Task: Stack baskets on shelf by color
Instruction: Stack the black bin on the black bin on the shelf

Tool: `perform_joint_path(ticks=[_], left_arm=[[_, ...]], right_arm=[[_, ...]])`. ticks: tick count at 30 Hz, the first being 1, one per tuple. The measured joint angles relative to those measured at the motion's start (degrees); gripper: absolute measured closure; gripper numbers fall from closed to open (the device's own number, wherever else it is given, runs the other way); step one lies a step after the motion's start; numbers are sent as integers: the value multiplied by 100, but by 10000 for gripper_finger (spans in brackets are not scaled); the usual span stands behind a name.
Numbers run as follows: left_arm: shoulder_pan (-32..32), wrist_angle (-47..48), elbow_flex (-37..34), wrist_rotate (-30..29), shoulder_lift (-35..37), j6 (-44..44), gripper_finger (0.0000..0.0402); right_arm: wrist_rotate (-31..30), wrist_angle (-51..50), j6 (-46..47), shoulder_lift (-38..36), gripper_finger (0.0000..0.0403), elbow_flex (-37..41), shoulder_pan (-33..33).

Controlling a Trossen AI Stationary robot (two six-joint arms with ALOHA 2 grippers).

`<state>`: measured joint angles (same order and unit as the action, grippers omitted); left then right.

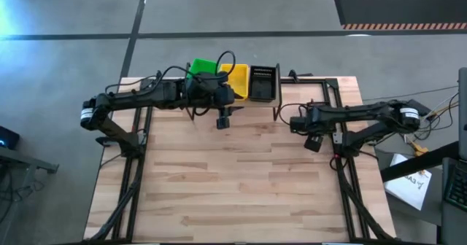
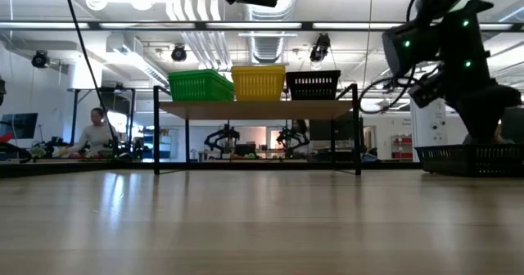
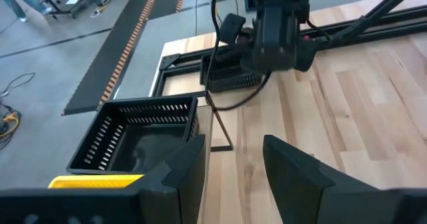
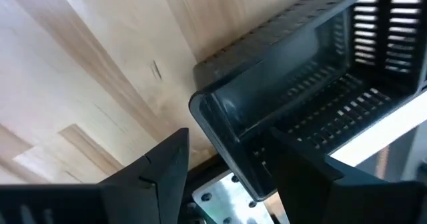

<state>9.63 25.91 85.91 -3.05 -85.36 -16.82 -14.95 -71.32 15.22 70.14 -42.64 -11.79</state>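
Wooden table (image 1: 241, 179) carries the shelf (image 2: 255, 109) with green (image 2: 201, 85), yellow (image 2: 259, 83) and black baskets (image 2: 313, 85); right gripper (image 4: 227, 161), jaws open, straddles another black basket's (image 4: 313, 97) rim, probably about to grasp; left gripper (image 3: 230, 167) hovers open, empty, over the shelf.

Baskets (image 2: 259, 83): perforated plastic, slightly glossy. Shelf (image 2: 255, 110): pale wood on thin black metal legs. Table (image 1: 241, 179) was smooth plank wood.

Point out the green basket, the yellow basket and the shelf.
green basket (image 2: 201, 86), low view, front wall
yellow basket (image 2: 259, 83), low view, front wall
shelf (image 2: 255, 110), low view, front edge of plank
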Motion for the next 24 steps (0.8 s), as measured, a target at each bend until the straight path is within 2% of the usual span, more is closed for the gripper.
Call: perform_joint_path(ticks=[11,15,21,24], left_arm=[[0,-2,0,0,0,0,266],[0,-2,-2,0,0,0,266],[-4,2,-2,2,8,0,266],[-36,22,-7,2,86,0,266]], right_arm=[[-5,338,11,1284,237,56,-5],[-3,352,6,1520,279,67,-4],[83,416,22,1404,374,52,45],[309,318,209,1124,390,-109,164]])
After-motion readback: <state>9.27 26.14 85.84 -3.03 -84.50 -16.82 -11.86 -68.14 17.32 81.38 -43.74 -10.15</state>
